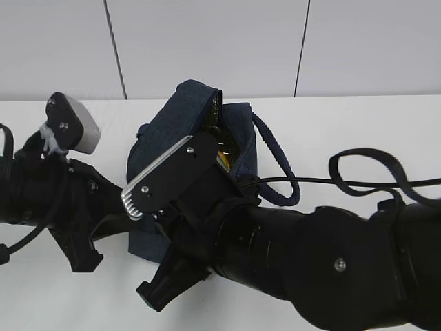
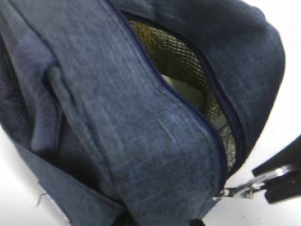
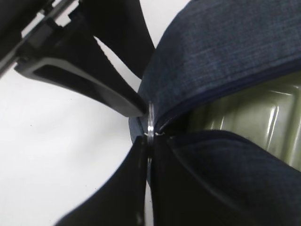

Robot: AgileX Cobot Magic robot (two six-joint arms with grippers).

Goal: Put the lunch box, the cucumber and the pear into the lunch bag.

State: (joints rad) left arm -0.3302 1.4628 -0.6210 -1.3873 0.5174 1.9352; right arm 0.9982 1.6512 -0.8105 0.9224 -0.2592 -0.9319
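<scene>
Inspection finds the large boxy dark navy fabric lunch bag [image 1: 238, 148] standing on the white worktop [image 1: 358, 131] between both arms, its padded loop handle [image 1: 279, 165] trailing to the right side. The right gripper [image 3: 149, 123] is closed on the thin metal ring pull [image 3: 150, 123] of the zipper at the end of the opening; its two black fingers meet on the ring in the right wrist view. The left gripper's state cannot be told from these views.

Through the part-open mouth, the olive-gold foil lining [image 2: 188, 66] shows a crinkled, mesh-like sheen, and a pale sage-green smooth surface [image 3: 254, 115] lies inside, most likely the lid of the lunch box. The cucumber and the pear are not visible in any view; whether they are inside cannot be confirmed.

Risks noted:
- The ring pull is thin, hard and slick; it could slip from the fingers under a sideways tug.
- The denim-like fabric is soft and slack, so the bag may drag or tip across the worktop rather than let the zipper run, unless it is held.
- The zipper track [image 2: 221, 108] curves sharply at the corner, where the slider could jam.
</scene>
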